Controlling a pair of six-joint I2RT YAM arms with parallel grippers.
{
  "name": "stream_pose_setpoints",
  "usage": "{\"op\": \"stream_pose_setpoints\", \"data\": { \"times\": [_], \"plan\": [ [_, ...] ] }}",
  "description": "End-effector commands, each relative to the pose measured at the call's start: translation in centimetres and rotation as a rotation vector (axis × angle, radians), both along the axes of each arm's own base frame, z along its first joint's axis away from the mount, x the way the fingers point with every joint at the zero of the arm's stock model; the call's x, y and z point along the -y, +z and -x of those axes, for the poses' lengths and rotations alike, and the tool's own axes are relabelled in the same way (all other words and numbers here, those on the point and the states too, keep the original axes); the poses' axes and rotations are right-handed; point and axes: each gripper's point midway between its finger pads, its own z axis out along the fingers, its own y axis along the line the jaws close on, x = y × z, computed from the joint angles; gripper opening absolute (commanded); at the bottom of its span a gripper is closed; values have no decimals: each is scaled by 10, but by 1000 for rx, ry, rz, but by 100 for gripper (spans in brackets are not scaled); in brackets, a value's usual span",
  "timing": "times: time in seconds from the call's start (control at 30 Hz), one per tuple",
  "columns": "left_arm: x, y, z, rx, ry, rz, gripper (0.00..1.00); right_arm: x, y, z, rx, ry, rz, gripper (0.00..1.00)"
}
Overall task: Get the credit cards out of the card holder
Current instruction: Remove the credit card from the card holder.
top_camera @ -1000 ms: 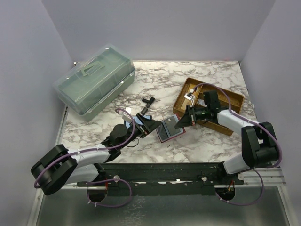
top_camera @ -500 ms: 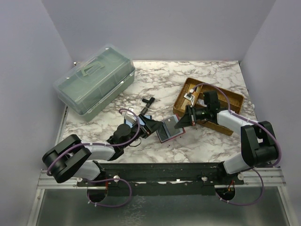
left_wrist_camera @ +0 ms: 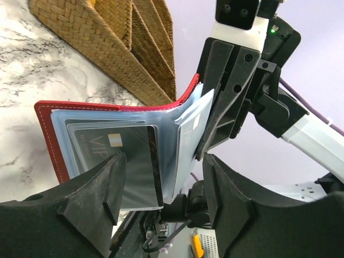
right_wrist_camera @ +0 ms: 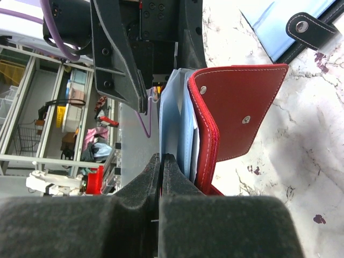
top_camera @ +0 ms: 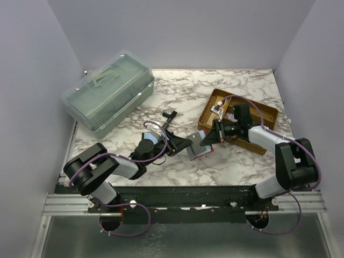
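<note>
Red card holder (top_camera: pixel 202 147) is held open in the air above the tabletop by the right hand, between the two arms, just in front of the woven basket (top_camera: pixel 264 115).

Right hand (right_wrist_camera: pixel 161 159): fingers pressed together, clamped on a thin pale blue inner leaf of the card holder, red cover just beside the fingers. Can't tell if that leaf is a card or only a sleeve.

Left hand (left_wrist_camera: pixel 163 161): fingers apart, one on each side of the lower edge of the fanned clear sleeves. One finger sits in front of the sleeve with the dark card, the other near the spine side. No firm grip visible.

Credit cards (left_wrist_camera: pixel 115 146) are in the holder's sleeves: a dark grey one marked VIP shows through the front clear sleeve, with pale blue leaves stacked behind it toward the right hand.

Black wallet (right_wrist_camera: pixel 310 30) lies flat on the tabletop near the left arm's wrist, snap strap showing, pale blue face up. It is apart from the red holder.

Green lidded plastic box (top_camera: pixel 107 91) at far left of the tabletop, well apart from both hands. Small black object (top_camera: pixel 170 116) lies beyond the left hand, too small to identify.
</note>
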Motion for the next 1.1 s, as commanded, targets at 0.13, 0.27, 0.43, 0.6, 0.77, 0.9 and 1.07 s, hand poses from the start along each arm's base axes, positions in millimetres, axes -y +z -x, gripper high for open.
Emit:
{"op": "stream_pose_setpoints", "data": {
  "times": [0.13, 0.27, 0.43, 0.6, 0.77, 0.9, 1.07],
  "plan": [
    [12, 31, 5, 78, -74, 85, 58, 2, 1, -1, -9, 5, -17, 0],
    [9, 31, 7, 78, -74, 84, 58, 3, -1, -5, -11, -6, -7, 0],
    [-5, 23, 6, 45, -22, 53, 63, 5, -1, -8, -2, -23, 3, 0],
    [-12, 23, 8, 39, -2, 16, 66, 7, -1, -8, -1, -33, 5, 0],
    [-17, 32, 8, 61, 13, 20, 71, 7, -1, -9, -6, -30, 1, 0],
    [-18, 40, 7, 76, 18, 35, 75, 7, -1, -8, -5, -28, -1, 0],
    [-13, 48, 7, 90, 2, 47, 76, 7, 0, -6, -1, -25, -6, 0]
  ]
}}
